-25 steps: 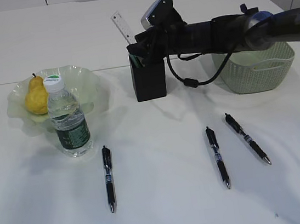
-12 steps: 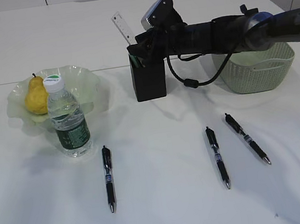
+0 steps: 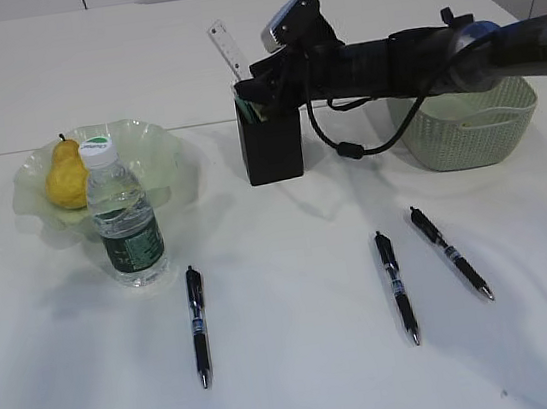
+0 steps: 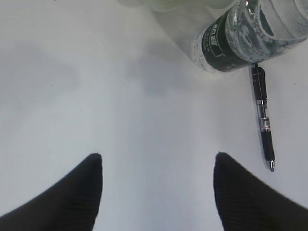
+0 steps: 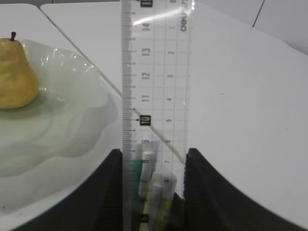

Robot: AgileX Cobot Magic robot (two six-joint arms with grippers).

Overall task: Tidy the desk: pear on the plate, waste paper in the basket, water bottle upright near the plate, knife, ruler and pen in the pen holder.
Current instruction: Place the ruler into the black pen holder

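A: Start at nine o'clock. Your left gripper (image 4: 156, 166) hangs over bare desk (image 3: 307, 382) with its jaws wide and nothing between them. If you drop it toward the bottle (image 3: 125, 222) carelessly, you could tip it; it stands upright just in front of the plate (image 3: 160, 149), where the pear (image 3: 65, 177) already sits.

B: And the pen by it?

A: That pen (image 3: 198, 325) lies flat at about six o'clock of the bottle, close enough that a wide approach may clip the bottle's base (the label nearly touches the pen's top end in the left wrist view).

B: The middle?

A: Your right gripper (image 5: 153, 159) has its fingers either side of the ruler (image 5: 154, 77), which stands in the holder (image 3: 271, 147). I judge it pinched, not loose. Pull away before you let go and you may lift the ruler out or drag the holder over; what looks like a knife inside could spill too.

B: Right side?

A: Two pens (image 3: 397, 287) lie at five o'clock of the holder. The basket (image 3: 465, 124) sits at three o'clock, under your arm's cable; that could snag its rim. Whether the paper is inside, I cannot tell.
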